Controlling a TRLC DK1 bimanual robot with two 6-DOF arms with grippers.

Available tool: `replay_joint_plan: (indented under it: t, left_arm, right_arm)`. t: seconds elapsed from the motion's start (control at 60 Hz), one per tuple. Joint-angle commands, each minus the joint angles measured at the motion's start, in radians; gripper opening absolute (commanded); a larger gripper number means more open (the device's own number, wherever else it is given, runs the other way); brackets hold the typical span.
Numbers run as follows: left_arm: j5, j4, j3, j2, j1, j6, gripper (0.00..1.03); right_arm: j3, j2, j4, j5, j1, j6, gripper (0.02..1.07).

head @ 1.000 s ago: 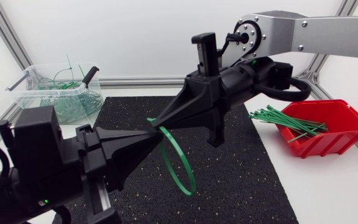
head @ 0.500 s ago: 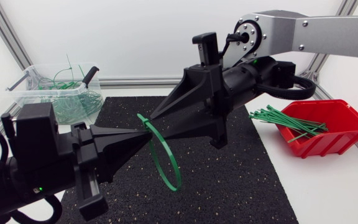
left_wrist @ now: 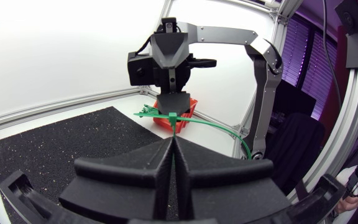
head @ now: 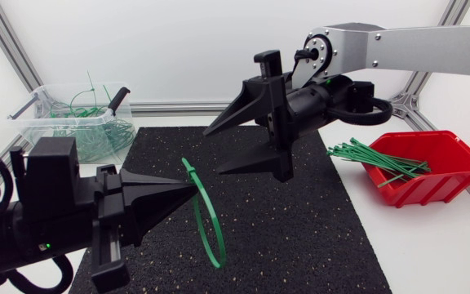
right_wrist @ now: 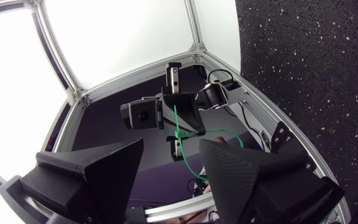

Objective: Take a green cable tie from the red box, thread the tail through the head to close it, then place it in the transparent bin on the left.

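Note:
My left gripper (head: 192,186) is shut on a green cable tie (head: 206,219), closed into a loop that hangs from its tips above the black mat. In the left wrist view the tie (left_wrist: 211,126) sticks out past the pressed-together fingertips (left_wrist: 185,163). My right gripper (head: 223,151) hovers up and to the right of the loop, open and apart from it. From the right wrist view its fingers (right_wrist: 98,175) stand wide, with the tie (right_wrist: 178,132) well ahead of them. The red box (head: 443,167) of green ties sits at the right. The transparent bin (head: 78,121) is at the back left.
The black mat (head: 300,237) covers the middle of the table. Several ties (head: 365,155) poke out over the red box's left edge. The bin holds looped ties and has dark handles (head: 119,98).
The right gripper opened, let go of the tie and drew back up and to the right. The left gripper carried the loop a little left and down.

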Motion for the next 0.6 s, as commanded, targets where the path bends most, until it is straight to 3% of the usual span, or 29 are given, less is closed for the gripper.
replay_joint_plan:
  t: [0.0,0.317,0.583]
  left_arm:
    - [0.014,0.003,0.028,-0.006,-0.011,0.011,0.03]
    - [0.013,0.011,0.015,-0.009,-0.020,0.011,0.03]
    - [0.013,0.017,0.015,-0.009,-0.029,0.011,0.03]
  right_arm:
    - [0.034,0.028,-0.006,0.001,0.019,-0.014,0.64]
    - [0.068,0.036,-0.022,0.010,0.097,-0.014,0.48]
    - [0.069,0.065,-0.017,0.018,0.100,-0.014,0.43]
